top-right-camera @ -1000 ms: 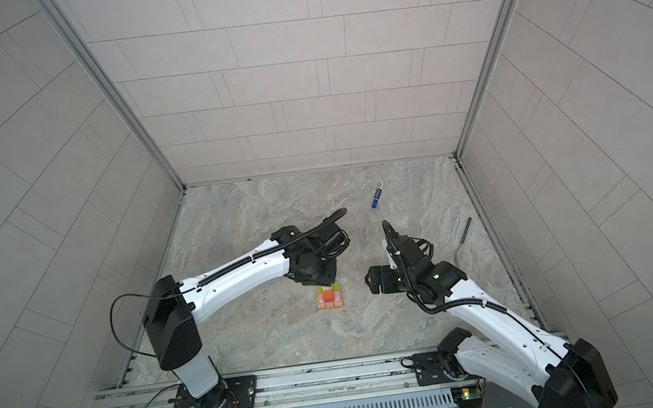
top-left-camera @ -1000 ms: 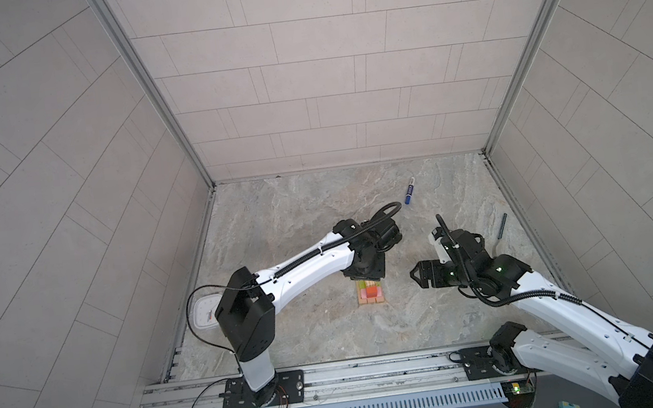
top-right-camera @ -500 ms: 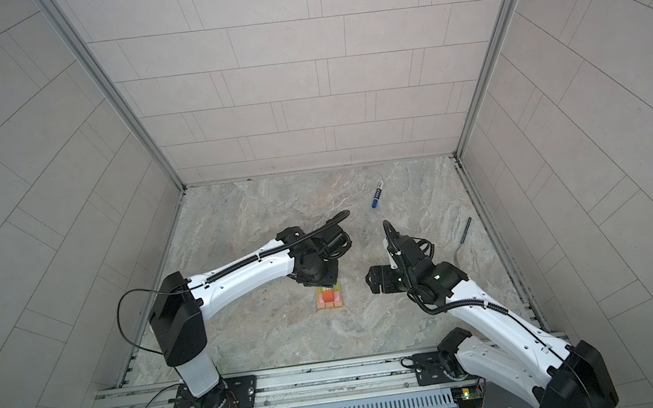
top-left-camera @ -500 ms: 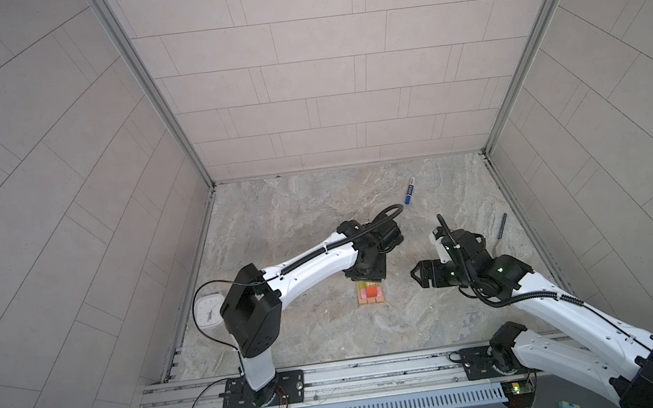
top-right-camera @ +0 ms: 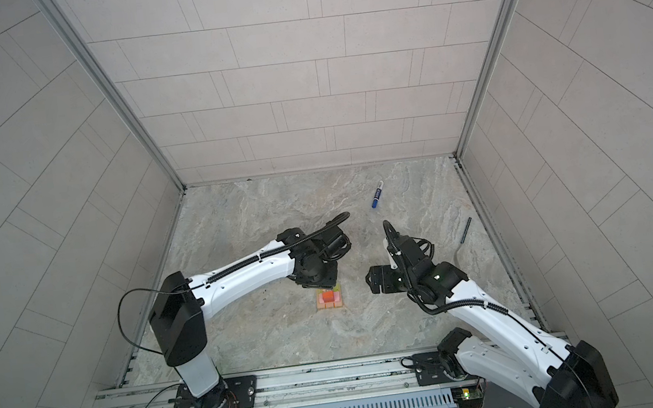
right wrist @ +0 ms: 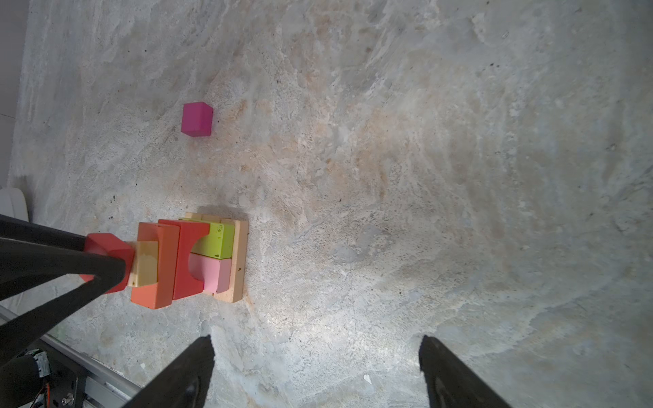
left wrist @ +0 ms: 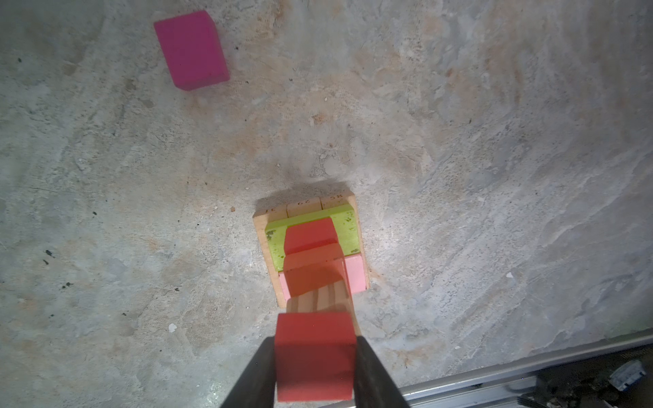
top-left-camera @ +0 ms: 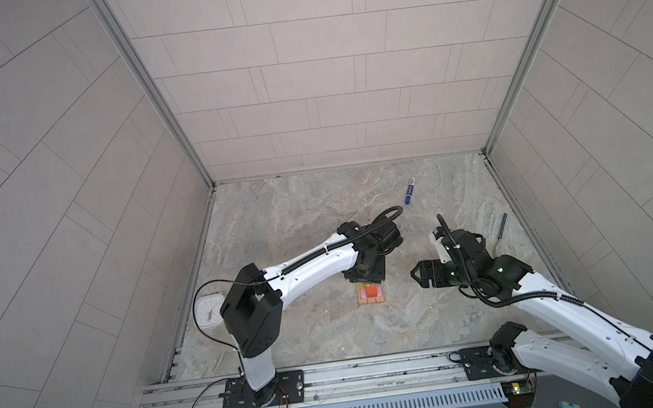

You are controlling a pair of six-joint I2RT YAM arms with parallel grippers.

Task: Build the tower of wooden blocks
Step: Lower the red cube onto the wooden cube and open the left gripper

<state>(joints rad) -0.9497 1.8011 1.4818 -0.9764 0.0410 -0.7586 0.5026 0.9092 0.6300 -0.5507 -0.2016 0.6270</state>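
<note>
The wood block tower (top-left-camera: 371, 295) (top-right-camera: 330, 299) stands mid-floor. In the right wrist view it has a tan plank base (right wrist: 240, 261), a lime-green brick (right wrist: 221, 240) beside a pink brick (right wrist: 215, 277), then a red arch (right wrist: 187, 258), an orange brick (right wrist: 155, 268) and a tan plank (right wrist: 145, 265). A red cube (left wrist: 314, 356) (right wrist: 106, 243) sits on top. My left gripper (left wrist: 314, 339) is shut on that cube, a finger (right wrist: 106, 270) on either side. A magenta cube (left wrist: 190, 49) (right wrist: 196, 119) lies loose on the floor. My right gripper (top-left-camera: 414, 276) (top-right-camera: 369, 279) (right wrist: 316, 341) hangs open and empty to the tower's right.
A blue marker pen (top-left-camera: 409, 190) (top-right-camera: 377, 194) lies towards the back. A dark slim tool (top-left-camera: 501, 225) (top-right-camera: 465, 230) lies by the right wall. A white dial device (top-left-camera: 211, 312) sits at the left wall. A metal rail (top-left-camera: 336, 375) runs along the front.
The left arm's elbow has swung a little to the right while its wrist stays over the tower. The right arm has not moved.
</note>
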